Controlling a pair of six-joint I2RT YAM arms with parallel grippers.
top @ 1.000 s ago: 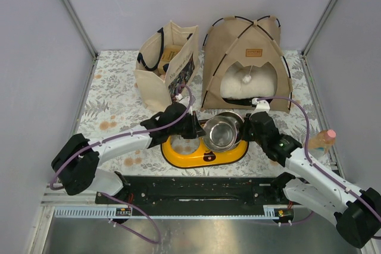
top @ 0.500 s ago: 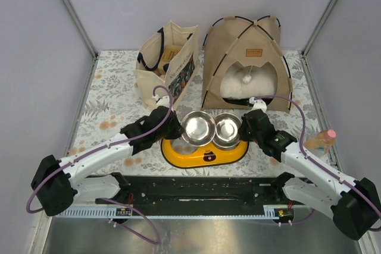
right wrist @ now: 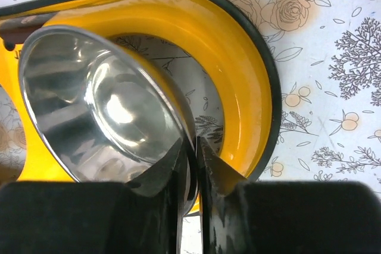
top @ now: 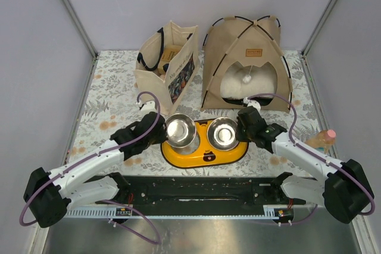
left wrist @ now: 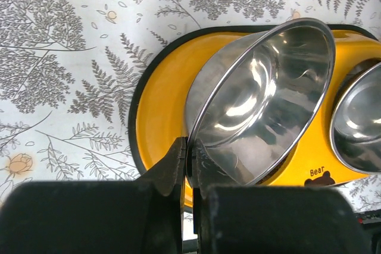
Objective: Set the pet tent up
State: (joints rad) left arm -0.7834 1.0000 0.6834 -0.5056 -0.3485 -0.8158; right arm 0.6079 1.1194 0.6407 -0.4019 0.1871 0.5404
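since left bowl [left wrist: 262, 99] and right bowl [right wrist: 101, 108] have parted, left pincer [left wrist: 190, 168] clamps its bowl's rim and right pincer [right wrist: 191, 162] is opening around its own above the yellow feeder [left wrist: 159, 124]; pet tent [top: 238, 46] stands pitched just beyond, so seating seems all that's left.

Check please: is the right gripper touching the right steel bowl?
Touching. The right wrist view shows it plainly: the right gripper is at the rim of the right steel bowl, its fingers around it and just starting to open.
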